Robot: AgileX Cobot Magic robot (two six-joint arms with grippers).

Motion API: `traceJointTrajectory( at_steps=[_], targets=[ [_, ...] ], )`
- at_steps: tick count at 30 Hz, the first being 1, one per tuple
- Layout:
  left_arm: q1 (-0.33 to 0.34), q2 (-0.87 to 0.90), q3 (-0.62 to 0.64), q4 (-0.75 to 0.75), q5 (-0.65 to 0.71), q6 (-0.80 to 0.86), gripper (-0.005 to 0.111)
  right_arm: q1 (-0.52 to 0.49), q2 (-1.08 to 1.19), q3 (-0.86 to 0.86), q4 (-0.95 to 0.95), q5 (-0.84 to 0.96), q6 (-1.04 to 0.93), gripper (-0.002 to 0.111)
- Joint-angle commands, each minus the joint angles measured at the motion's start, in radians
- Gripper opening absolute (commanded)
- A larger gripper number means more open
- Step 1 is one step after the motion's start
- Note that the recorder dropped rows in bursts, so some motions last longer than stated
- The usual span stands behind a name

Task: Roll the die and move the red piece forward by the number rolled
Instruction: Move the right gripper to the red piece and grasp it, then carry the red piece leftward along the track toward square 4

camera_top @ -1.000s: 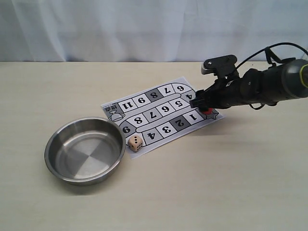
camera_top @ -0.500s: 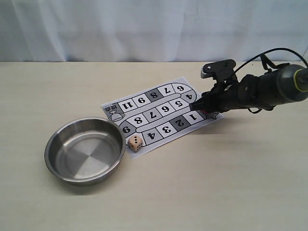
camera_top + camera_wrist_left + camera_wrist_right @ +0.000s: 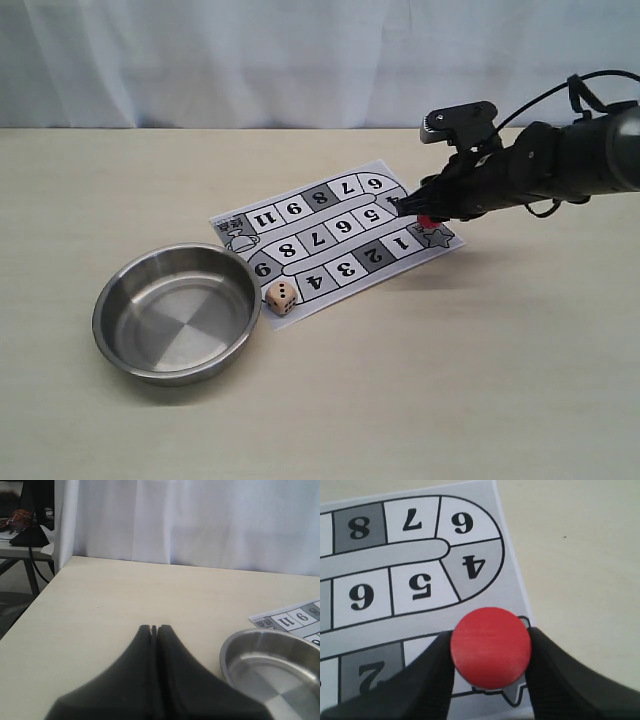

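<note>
The red piece (image 3: pixel 427 222) is a red peg seen from above in the right wrist view (image 3: pixel 490 647). My right gripper (image 3: pixel 422 215) (image 3: pixel 490 652) is shut on it, one finger pressed to each side, over the star square at the numbered game board's (image 3: pixel 340 240) right end. Whether the peg touches the paper I cannot tell. The die (image 3: pixel 282 296), a tan cube with dark pips, lies on the board's near corner beside the steel bowl. My left gripper (image 3: pixel 154 628) is shut on nothing, over bare table, and does not show in the exterior view.
The steel bowl (image 3: pixel 125 345) stands at front left with nothing in it; its rim (image 3: pixel 225 655) shows in the left wrist view. A white curtain closes off the back. The table's left edge (image 3: pixel 35 597) drops off beyond the left gripper.
The right gripper has closed on the red piece and shifted slightly up and left with it over the star square. The die, the bowl and the board stay put.
</note>
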Motion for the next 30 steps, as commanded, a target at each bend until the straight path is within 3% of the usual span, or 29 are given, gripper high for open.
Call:
traceJointTrajectory(
  at_steps=[1,11,22,30],
  targets=[
    [0.0,-0.001,-0.005,0.002,-0.011,0.0,0.0,0.012,-0.004,-0.001,-0.003,0.059,-0.007,0.004],
    [0.0,-0.001,-0.005,0.002,-0.011,0.0,0.0,0.104,0.007,-0.001,-0.003,-0.024,-0.041,0.004],
    [0.0,-0.001,-0.005,0.002,-0.011,0.0,0.0,0.101,0.084,-0.001,-0.007,-0.044,-0.086,0.004],
    [0.0,-0.001,-0.005,0.002,-0.011,0.0,0.0,0.104,-0.006,-0.001,-0.003,-0.012,-0.069,0.004]
  ],
)
